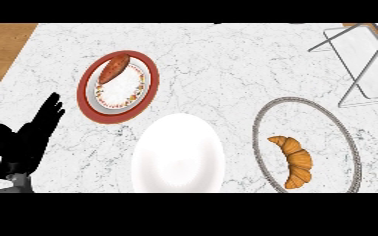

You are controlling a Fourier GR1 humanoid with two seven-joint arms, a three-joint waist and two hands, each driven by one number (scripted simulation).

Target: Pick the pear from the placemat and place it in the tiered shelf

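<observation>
Left robot hand rests at the frame's left edge, fingers spread, holding nothing. The right one is out of view. The pear is visible on the red placemat. The tiered shelf stands upper right, awaiting placement.

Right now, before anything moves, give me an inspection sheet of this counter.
Surface: marble counter, wood strip top left.
Job's things: red mat bearing a patterned plate with the reddish-brown oblong pear; wire shelf top right.
Clutter: white plate; croissant on a grey-rimmed plate.
Hands: left hand open, resting at left edge; right not in view.
Cables: nothing seen.
Surroundings: nothing seen.
</observation>
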